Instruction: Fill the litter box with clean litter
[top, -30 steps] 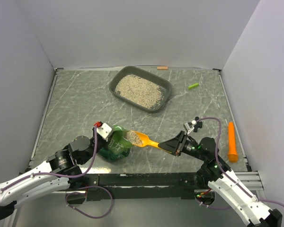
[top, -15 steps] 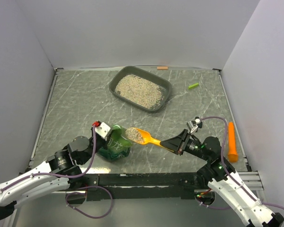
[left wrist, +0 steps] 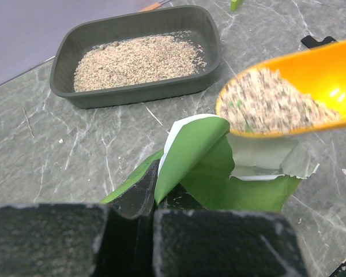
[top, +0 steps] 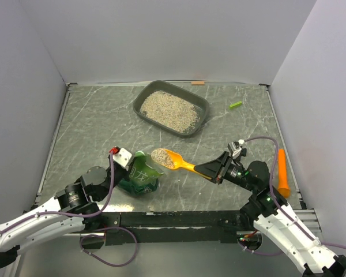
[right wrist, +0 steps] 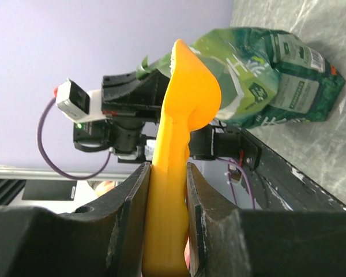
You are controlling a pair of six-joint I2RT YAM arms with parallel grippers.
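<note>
One litter box (top: pixel 172 111) sat at upper centre of the top view, clean litter (top: pixel 170 109) covering its floor. At lower centre the green bag (top: pixel 139 179) stood open, its rim pinched by the left gripper (left wrist: pixel 143 199). The right gripper (right wrist: pixel 167 190) clamped the orange scoop (top: pixel 172 160), which was loaded with granules just beside the bag's mouth.

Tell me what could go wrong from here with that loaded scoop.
1. The scoop is heaped with clean litter, and the right gripper holds it only at the handle's end. A tilt on the way to the litter box could spill granules on the table.
2. The left gripper pinches the bag only at its torn lip, so a tug or release might tip it.
</note>
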